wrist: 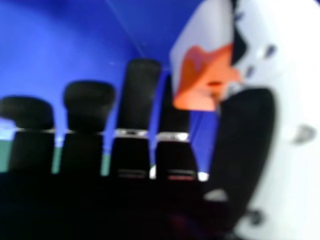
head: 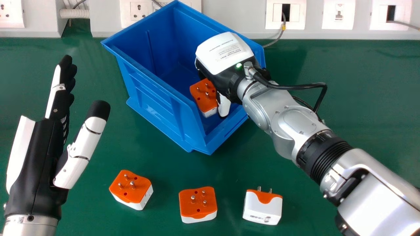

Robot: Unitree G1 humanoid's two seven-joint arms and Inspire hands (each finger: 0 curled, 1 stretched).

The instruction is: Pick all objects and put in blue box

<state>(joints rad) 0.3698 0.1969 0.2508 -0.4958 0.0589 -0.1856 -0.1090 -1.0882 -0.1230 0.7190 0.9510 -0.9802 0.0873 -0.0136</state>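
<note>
My right hand (head: 226, 68) is over the blue box (head: 154, 98), tilted down into it, with an orange-and-white plug adapter (head: 204, 95) held at its thumb. In the right hand view, the adapter (wrist: 202, 77) sits between the thumb and the nearest finger of my right hand (wrist: 135, 95), partly covered by the thumb. Three more adapters lie on the green table below the box: one at left (head: 131, 186), one in the middle (head: 198, 203), and one at right (head: 263, 206) showing its white side. My left hand (head: 36, 147) is open over the table at the left.
Wall sockets and a white trunking panel (head: 242, 19) run behind the box, with a thin cable (head: 277, 39) coming down near its right back corner. Green table surface (head: 344, 65) extends on both sides. My right forearm spans the right side of the table.
</note>
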